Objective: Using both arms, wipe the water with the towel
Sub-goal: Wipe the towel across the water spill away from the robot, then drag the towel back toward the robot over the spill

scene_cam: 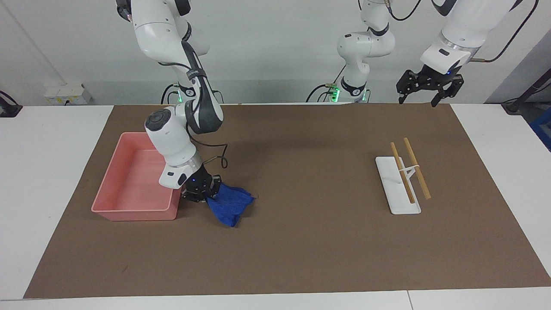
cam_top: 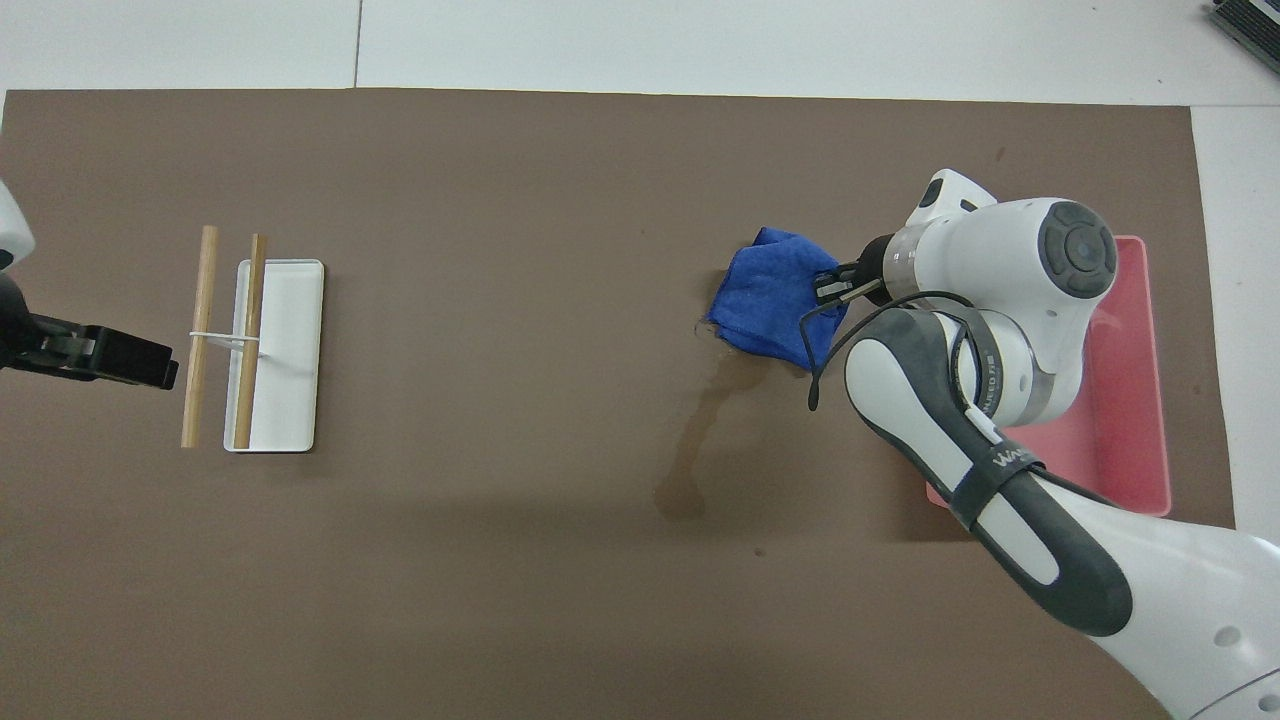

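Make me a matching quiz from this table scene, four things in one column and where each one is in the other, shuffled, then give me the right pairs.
Things:
1. blue towel
2. wooden sticks
3. left gripper
4. wet streak

Places or states:
A. open, raised over the mat's left side
B. held up on the white tray's bracket
C. on the brown mat, running from the towel toward the robots
D. pinched by the shut right gripper, beside the pink bin

Pairs: 1-D, 2-B, 3-A, 4-C
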Action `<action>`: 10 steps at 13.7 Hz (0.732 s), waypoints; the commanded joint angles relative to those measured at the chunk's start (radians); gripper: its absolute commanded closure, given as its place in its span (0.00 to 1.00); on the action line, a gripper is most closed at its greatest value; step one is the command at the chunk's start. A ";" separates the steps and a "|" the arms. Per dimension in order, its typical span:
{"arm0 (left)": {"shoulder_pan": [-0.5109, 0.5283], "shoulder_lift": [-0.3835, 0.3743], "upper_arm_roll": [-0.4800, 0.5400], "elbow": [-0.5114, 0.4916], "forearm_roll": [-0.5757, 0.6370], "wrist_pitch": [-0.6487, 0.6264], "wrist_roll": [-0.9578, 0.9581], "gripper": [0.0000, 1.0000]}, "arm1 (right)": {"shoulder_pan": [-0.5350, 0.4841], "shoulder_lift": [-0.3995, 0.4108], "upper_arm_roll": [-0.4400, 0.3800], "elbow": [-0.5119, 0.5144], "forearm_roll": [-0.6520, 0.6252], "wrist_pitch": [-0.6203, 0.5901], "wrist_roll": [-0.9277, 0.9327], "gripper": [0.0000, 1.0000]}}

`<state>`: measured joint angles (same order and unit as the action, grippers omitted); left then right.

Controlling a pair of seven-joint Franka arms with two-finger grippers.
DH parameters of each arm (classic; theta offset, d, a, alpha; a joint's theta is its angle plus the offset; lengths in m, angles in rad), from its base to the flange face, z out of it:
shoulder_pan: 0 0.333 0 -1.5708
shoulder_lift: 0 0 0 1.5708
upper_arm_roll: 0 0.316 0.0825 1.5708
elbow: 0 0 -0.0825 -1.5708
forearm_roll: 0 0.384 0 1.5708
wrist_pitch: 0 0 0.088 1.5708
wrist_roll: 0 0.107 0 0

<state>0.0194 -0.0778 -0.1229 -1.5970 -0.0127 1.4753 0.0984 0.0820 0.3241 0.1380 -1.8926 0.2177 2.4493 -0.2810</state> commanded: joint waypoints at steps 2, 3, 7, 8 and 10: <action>-0.006 -0.031 0.005 -0.031 0.017 -0.006 -0.006 0.00 | -0.001 -0.141 0.012 -0.005 -0.011 -0.174 0.086 1.00; -0.006 -0.031 0.006 -0.031 0.019 -0.006 -0.006 0.00 | -0.001 -0.172 0.014 -0.005 -0.011 -0.218 0.107 1.00; -0.006 -0.031 0.006 -0.031 0.019 -0.006 -0.006 0.00 | 0.016 -0.287 0.014 -0.005 -0.009 -0.375 0.167 1.00; -0.006 -0.031 0.006 -0.031 0.019 -0.006 -0.006 0.00 | 0.024 -0.310 0.014 -0.005 -0.009 -0.406 0.189 1.00; -0.006 -0.031 0.006 -0.031 0.019 -0.006 -0.006 0.00 | 0.032 -0.332 0.014 -0.005 -0.009 -0.437 0.207 1.00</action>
<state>0.0194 -0.0778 -0.1229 -1.5970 -0.0127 1.4752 0.0984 0.1126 0.0194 0.1481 -1.8833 0.2176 2.0351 -0.1052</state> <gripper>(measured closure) 0.000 0.872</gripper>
